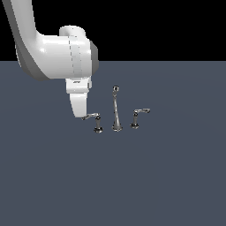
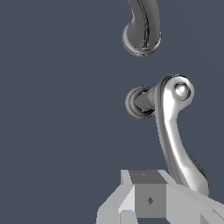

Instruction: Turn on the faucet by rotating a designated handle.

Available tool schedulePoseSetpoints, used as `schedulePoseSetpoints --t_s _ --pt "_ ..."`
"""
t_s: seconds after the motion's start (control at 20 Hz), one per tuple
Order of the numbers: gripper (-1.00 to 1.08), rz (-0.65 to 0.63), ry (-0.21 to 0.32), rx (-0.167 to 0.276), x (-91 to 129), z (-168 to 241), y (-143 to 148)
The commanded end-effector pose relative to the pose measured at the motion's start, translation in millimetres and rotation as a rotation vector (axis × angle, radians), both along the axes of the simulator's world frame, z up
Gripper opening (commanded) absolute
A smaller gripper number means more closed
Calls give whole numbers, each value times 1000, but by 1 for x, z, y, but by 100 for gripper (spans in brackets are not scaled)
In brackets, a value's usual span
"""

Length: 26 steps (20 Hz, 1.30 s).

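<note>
Near the middle of the worktop (image 1: 167, 185), well clear of every edge, the faucet (image 1: 116, 110) is seen as three chrome pieces in a row: a tall ball-topped spout flanked by two short levers. The handle (image 1: 93, 119) to be turned is the one with the level lever, at the exterior view's left end of the row. The gripper (image 1: 84, 115) is at the lever's free tip, touching or nearly so. Whether the jaws are spread or pressed together cannot be told; only grey finger bodies show in the wrist view, beside the lever's end.

Step in hand, as judged: pushing the lever round its post. Contact is best kept at the far tip, where leverage is greatest, and the push carried along an arc about the post (image 2: 141, 103) rather than straight, lest the finger slip off the slick chrome. The spout should be kept clear.

Worktop: plain dark grey, flat. Background black, featureless.
</note>
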<state>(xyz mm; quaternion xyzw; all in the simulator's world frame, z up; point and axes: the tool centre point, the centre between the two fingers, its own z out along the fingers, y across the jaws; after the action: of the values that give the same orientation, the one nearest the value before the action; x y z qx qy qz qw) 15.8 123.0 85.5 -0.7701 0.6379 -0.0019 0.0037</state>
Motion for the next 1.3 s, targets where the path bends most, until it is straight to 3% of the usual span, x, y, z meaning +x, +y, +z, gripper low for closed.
schedulePoseSetpoints --t_s 0.0,0.1,0.9,1.0,1.25 --pt "-100 0 8 -3 -12 0 1" --pt "-100 3 1 1 -6 0 3" --pt "-100 0 7 -3 -55 0 -22" --pt "-100 15 6 2 -53 0 -11" --pt "-100 9 6 0 -59 0 -37"
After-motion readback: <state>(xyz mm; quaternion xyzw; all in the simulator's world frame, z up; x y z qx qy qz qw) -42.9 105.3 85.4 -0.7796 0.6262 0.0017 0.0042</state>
